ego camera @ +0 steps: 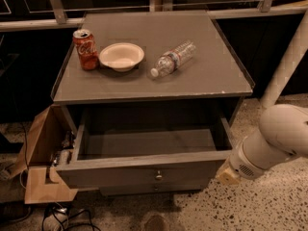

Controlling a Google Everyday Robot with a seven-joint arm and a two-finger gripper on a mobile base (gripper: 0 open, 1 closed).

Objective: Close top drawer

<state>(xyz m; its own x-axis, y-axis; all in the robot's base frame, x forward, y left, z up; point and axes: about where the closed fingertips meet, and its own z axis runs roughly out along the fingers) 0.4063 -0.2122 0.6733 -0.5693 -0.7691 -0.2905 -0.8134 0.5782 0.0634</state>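
The top drawer (144,170) is pulled wide open under the grey cabinet top (211,76). Its long flat front panel carries one small round metal knob (158,175) at the centre, and its deep box interior (149,141) holds nothing. My white arm (276,141) comes in from the right edge. My gripper (226,177) shows only as a tan end piece low beside the drawer's right front corner, close to the front panel.
On the cabinet top stand a red soda can (84,49), a white bowl (121,56) and a clear plastic bottle (172,58) lying on its side. A cardboard box (41,158) and cables (62,218) sit left of the cabinet. A white pole (288,57) rises at right.
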